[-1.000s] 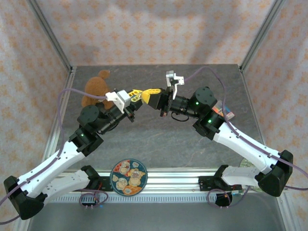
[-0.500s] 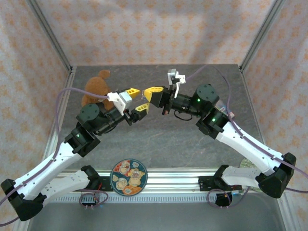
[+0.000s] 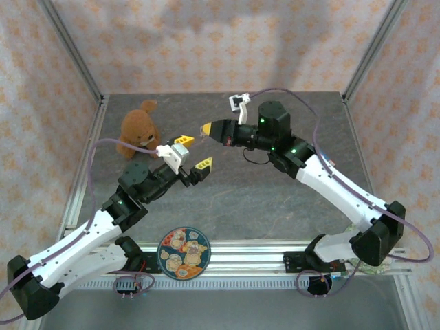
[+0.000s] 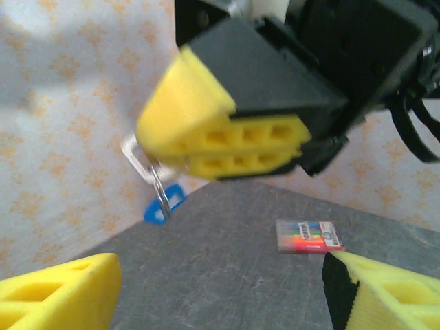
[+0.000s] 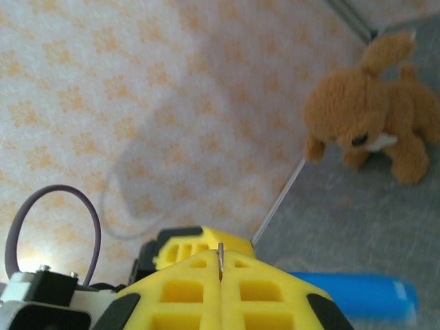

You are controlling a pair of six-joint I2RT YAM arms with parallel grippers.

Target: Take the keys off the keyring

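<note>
Scanning left to right: brown teddy bear [image 3: 137,128] sits at the table's 10 o'clock, out of play. Mid-table the left gripper [image 3: 194,152] is lifted with its jaws spread wide and nothing between them. It looks lined up to take the bunch from 7 o'clock. The patterned plate [image 3: 183,253] at 6 o'clock on the near edge is likely the drop spot. At 1 o'clock of the left one, the right gripper [image 3: 208,128] is pinched tight, holding the keyring [image 4: 159,191] off the table so it hangs free for the other arm. The keys [image 4: 139,157] are a silvery bit poking from the yellow pads [image 4: 206,117] at their 8 o'clock, ring dangling beneath. Blue tag [image 4: 167,203] under the ring, attached or not I can't tell. Striped card [image 4: 309,236] lies flat at 4 o'clock.
</note>
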